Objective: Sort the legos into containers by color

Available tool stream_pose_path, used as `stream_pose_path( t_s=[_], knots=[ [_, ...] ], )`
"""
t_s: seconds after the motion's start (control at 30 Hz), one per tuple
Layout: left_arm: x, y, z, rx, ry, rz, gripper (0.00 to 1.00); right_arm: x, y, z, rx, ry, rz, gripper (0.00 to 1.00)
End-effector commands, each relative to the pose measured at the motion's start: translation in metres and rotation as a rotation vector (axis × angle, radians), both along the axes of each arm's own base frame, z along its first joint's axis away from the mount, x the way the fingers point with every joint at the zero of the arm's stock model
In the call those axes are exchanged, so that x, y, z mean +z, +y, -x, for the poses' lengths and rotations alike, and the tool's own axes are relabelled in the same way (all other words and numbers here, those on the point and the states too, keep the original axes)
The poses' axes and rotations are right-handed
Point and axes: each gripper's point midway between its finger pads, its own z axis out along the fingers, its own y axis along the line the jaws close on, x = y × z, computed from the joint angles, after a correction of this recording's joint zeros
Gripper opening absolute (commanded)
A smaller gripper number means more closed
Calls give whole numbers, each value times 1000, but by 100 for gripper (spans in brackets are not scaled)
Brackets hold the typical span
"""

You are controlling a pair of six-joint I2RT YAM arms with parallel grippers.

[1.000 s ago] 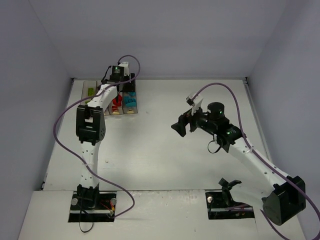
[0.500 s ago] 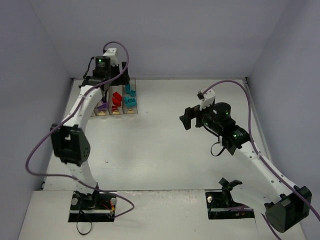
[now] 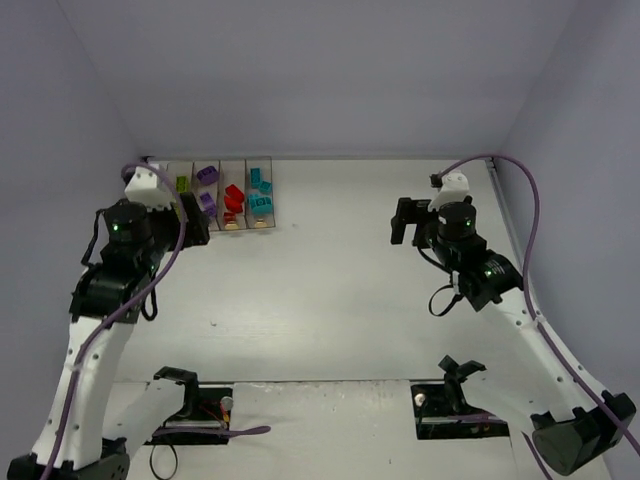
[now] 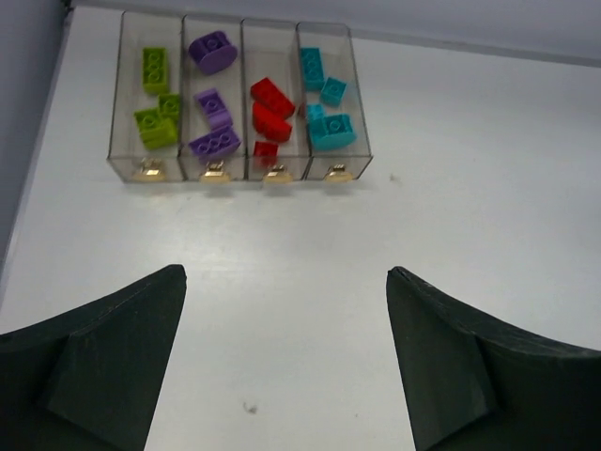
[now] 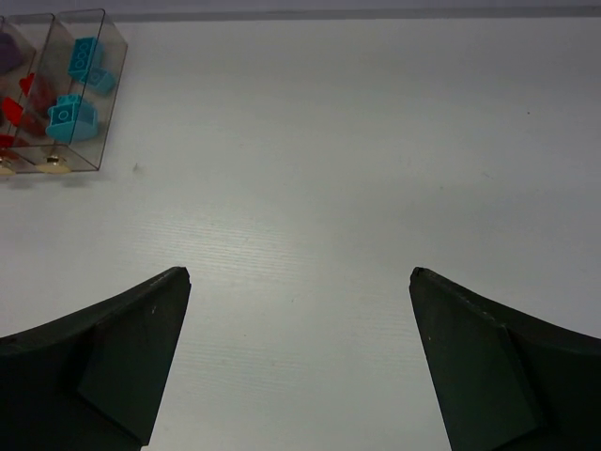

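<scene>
Ahead of left gripper (image 4: pixel 284 272), legos (image 4: pixel 272 96) sit color-sorted in bins (image 4: pixel 242 56); it and right gripper (image 5: pixel 298 272) gape empty, so we'd scan for strays, steer clear of bins

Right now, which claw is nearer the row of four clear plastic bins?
Left. The left claw hangs just off the clear plastic bins' near end; the right claw is well off to their right.

Bright, even, diffuse light from overhead; soft faint shadows, mild sheen on the table (image 5: pixel 310 244), sharp enough throughout.
</scene>
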Motion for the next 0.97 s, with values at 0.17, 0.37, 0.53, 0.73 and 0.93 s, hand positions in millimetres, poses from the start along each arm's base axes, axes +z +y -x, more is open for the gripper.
stream_pose_path(
  t_s=[0.17, 0.37, 0.53, 0.73, 0.93],
  knots=[
    [-36, 38, 74, 150, 12, -27, 81, 28, -32, 21, -130, -131, -52, 100],
    [-60, 45, 89, 195, 43, -8, 82, 21, -45, 29, -169, -147, -24, 100],
    [-65, 44, 88, 211, 52, 21, 82, 25, -48, 35, -167, -168, -37, 100],
    [-77, 40, 86, 211, 74, 47, 93, 24, -47, 42, -158, -178, -72, 100],
    [-82, 41, 87, 223, 73, 56, 92, 26, -41, 45, -133, -182, -107, 100]
  ],
)
